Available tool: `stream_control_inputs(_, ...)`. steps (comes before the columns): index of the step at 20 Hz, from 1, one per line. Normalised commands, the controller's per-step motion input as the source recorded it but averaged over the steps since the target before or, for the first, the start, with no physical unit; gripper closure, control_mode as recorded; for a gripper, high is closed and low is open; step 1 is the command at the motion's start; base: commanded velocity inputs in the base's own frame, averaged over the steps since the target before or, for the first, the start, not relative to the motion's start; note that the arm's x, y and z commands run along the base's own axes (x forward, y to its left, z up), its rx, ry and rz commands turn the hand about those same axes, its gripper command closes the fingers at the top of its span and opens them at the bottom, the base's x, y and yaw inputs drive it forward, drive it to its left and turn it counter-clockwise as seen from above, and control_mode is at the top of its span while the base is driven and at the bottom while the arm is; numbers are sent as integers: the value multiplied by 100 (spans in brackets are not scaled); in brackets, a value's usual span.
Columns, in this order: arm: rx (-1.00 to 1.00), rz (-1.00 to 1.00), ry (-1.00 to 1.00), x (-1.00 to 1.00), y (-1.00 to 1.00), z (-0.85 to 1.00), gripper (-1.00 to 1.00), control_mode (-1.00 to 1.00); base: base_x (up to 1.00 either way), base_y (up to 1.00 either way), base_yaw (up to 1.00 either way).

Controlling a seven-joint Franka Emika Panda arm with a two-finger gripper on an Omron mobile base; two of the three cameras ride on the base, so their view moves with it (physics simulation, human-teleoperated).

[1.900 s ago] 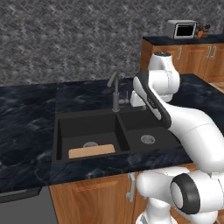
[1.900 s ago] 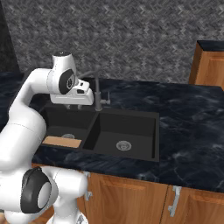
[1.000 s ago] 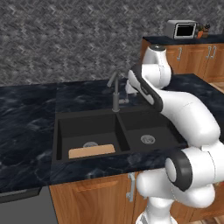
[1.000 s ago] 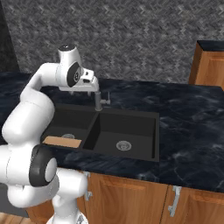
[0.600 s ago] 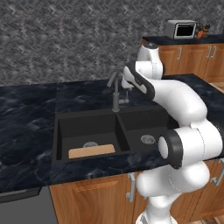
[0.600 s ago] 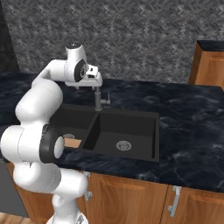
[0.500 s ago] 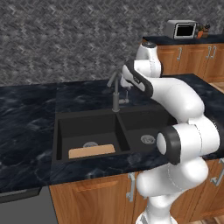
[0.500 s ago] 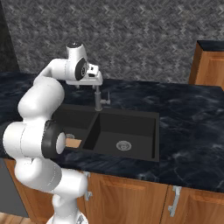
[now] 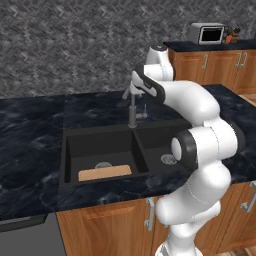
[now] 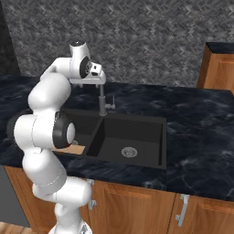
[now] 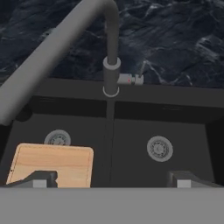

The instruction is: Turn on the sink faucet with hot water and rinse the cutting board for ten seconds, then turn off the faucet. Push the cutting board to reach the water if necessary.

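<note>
The dark grey sink faucet (image 9: 132,112) (image 10: 103,101) (image 11: 111,74) stands behind the divider of the black double-basin sink (image 9: 100,145) (image 10: 137,132) (image 11: 175,114). Its spout arm (image 11: 52,52) reaches out over the left basin, and the small side lever (image 11: 131,79) sticks out to the right. The tan cutting board (image 9: 105,173) (image 10: 78,149) (image 11: 52,164) lies flat in the left basin's front. My gripper (image 9: 134,86) (image 10: 101,81) (image 11: 111,179) hovers open in front of the faucet, near the height of its top, nothing between its fingertips (image 11: 41,179). No water shows.
Dark marble counter (image 9: 30,145) surrounds the sink. A toaster oven (image 9: 206,33) sits on the far back-right counter above wood cabinets. A tall wood cabinet (image 10: 219,68) stands at the right. Round silver drains (image 11: 159,148) mark both basins.
My arm has stretched up and forward, carrying the open gripper leftward from beside the faucet to in front of it, near the height of its top. Cutting board and faucet have not moved.
</note>
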Motion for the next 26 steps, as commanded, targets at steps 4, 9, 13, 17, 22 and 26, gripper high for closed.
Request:
stream_control_inputs(4,0,-2,0,42,1,0,-100,-100,0,0,0)
stream_control_inputs(9,0,-1,-2,44,0,-4,-100,-100,0,0,0)
stream_control_inputs(13,0,0,-9,35,0,-23,-100,-100,0,0,0)
stream_control_inputs(17,0,0,-17,18,0,-32,-100,-100,0,0,0)
stream_control_inputs(22,0,0,-11,19,0,-35,-100,-100,0,0,0)
stream_control_inputs(26,0,0,-4,15,0,-24,-100,-100,0,0,0)
